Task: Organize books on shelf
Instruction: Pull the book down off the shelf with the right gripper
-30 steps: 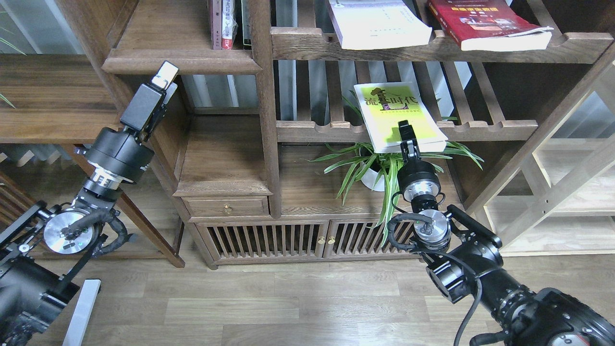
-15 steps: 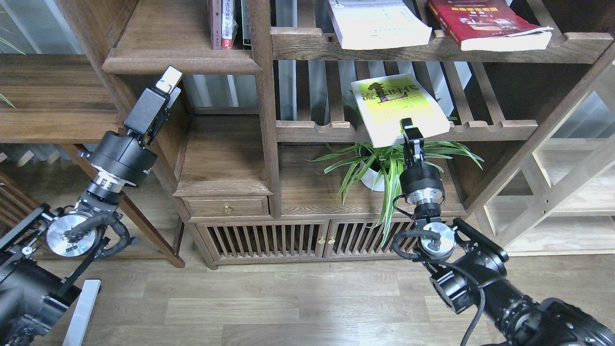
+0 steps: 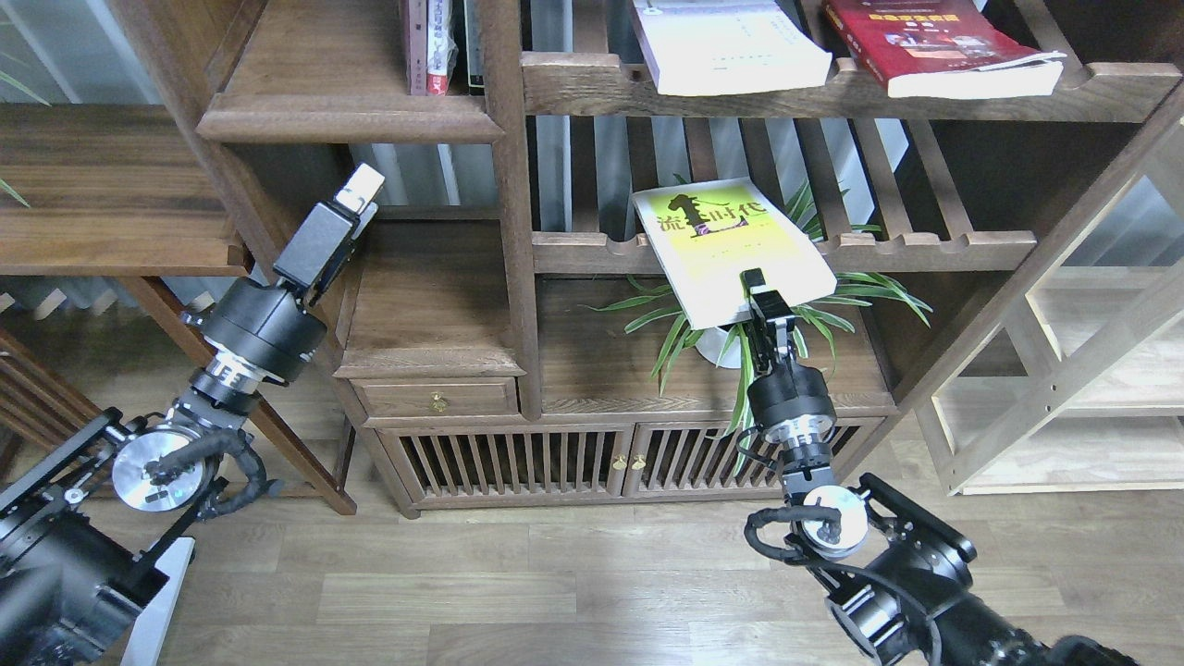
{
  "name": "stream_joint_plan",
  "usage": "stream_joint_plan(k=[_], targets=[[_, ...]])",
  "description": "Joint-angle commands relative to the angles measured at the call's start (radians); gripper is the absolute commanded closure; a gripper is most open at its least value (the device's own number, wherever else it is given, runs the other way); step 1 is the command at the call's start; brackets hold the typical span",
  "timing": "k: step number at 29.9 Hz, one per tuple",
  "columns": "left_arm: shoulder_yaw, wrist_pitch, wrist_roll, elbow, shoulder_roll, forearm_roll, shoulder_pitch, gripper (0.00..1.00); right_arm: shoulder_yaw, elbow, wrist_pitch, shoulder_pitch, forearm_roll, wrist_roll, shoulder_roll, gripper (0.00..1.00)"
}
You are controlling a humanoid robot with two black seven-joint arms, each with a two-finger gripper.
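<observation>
One yellow-green book (image 3: 726,248), likely light but floppy, is pinched at its near edge by the right gripper (image 3: 757,294) above a slatted rack (image 3: 925,248), while the left gripper's (image 3: 356,191) finger opening cannot be judged.

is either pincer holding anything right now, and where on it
The right pincer grips the yellow-green book at its near bottom edge. The left pincer holds nothing.

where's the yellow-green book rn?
Head view, right of centre: yellow-green book held by the right hand, in front of the slatted rack, above the potted plant.
</observation>
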Motion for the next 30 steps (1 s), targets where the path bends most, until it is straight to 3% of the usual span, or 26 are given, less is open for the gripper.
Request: stream_joint_plan(k=[1,13,22,30], targets=[[0.029,0.000,0.001,0.002,0.004,0.001,0.018,0.01,0.003,0.095,-0.001,-0.035,-0.016,0.001,-0.008,0.97],[0.144,0.000,0.001,0.025,-0.001,-0.002,0.047,0.01,-0.008,0.277,-0.001,-0.126,-0.127,0.000,0.005,0.97],[0.176,0.000,0.005,0.030,-0.010,-0.003,0.036,0.01,-0.035,0.317,-0.001,-0.190,-0.219,-0.020,0.035,0.97],[0.181,0.000,0.037,0.159,-0.037,-0.029,0.035,0.01,-0.063,0.349,-0.001,-0.239,-0.248,-0.046,0.037,0.97]])
